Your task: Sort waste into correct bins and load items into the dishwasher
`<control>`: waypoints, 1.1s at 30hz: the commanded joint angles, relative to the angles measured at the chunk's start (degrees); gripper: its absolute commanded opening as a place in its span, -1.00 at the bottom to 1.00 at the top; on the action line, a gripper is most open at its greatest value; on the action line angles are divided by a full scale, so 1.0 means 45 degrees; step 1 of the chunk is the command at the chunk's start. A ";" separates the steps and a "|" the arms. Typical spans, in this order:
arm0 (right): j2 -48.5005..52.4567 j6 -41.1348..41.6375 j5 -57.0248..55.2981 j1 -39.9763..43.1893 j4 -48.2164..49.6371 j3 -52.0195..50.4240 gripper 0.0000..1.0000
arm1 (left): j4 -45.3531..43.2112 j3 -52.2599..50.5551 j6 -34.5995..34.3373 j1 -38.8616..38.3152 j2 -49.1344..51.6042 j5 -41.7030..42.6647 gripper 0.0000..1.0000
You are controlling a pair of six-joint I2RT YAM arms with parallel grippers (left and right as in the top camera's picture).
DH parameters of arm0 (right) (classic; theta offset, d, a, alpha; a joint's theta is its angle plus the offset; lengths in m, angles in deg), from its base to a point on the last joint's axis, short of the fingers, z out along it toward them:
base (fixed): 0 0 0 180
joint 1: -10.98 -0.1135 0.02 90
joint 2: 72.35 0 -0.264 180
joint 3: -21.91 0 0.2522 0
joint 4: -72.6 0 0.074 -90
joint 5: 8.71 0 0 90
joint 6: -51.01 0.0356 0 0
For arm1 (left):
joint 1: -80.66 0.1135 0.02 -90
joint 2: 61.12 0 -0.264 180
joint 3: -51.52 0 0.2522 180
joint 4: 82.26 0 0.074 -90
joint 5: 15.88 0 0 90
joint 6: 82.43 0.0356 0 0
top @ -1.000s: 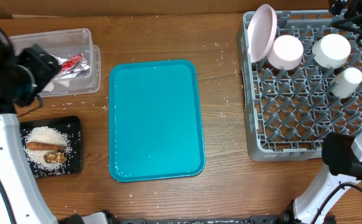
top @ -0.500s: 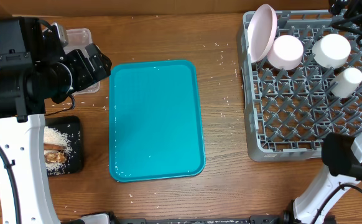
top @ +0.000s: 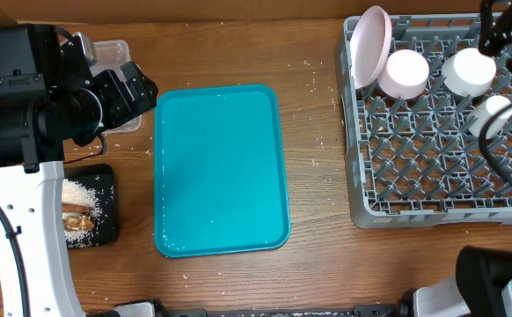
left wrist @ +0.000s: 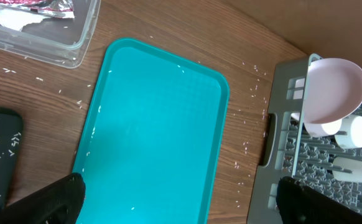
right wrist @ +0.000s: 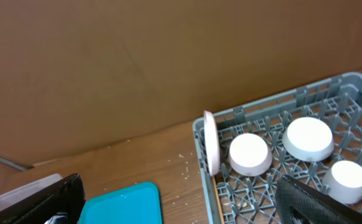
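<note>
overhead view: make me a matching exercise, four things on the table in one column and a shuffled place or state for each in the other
Things
1. teal tray
2. pink plate
3. black tray
4. clear box

Place or state
A. holds a heap of rice
B. stands on its edge in the rack
C. see-through plastic
D. lies flat in the middle of the table

Pairs: 1-D, 2-B, 3-A, 4-C
</note>
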 commanded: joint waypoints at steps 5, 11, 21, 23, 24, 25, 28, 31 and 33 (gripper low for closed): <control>-0.1345 -0.0049 0.0063 -0.0049 0.0029 -0.0903 1.00 | 0.0034 0.0024 0.0194 -0.0024 -0.0141 0.0092 1.00; -0.3347 -0.0049 -0.0874 -0.0049 0.0029 -0.3755 1.00 | 0.0034 0.0024 0.0194 -0.0024 -0.0141 0.0092 1.00; -0.8335 -0.1282 -0.0015 -0.0053 0.5401 -1.3163 1.00 | 0.0034 0.0024 0.0194 -0.0024 -0.0141 0.0092 1.00; -0.9500 -0.1355 0.0627 -0.0053 0.7509 -1.5897 1.00 | 0.0034 0.0024 0.0194 -0.0024 -0.0141 0.0092 1.00; -1.0098 -0.1360 0.0913 -0.0053 0.8743 -1.7354 1.00 | 0.0034 0.0024 0.0194 -0.0024 -0.0141 0.0092 0.99; -1.0695 -0.1355 0.1224 -0.0053 0.9991 -1.8763 1.00 | 0.0034 0.0024 0.0194 -0.0024 -0.0141 0.0092 1.00; -1.2424 -0.1345 0.2361 -0.0053 1.3605 -2.2717 1.00 | 0.0034 0.0024 0.0194 -0.0024 -0.0141 0.0092 1.00; -1.4042 -0.1331 0.3245 -0.0053 1.6767 -2.6058 1.00 | 0.0034 0.0024 0.0194 -0.0024 -0.0141 0.0092 1.00; -1.5057 -0.1059 0.3342 -0.0092 1.8593 -2.7972 1.00 | 0.0034 0.0024 0.0194 -0.0024 -0.0141 0.0092 1.00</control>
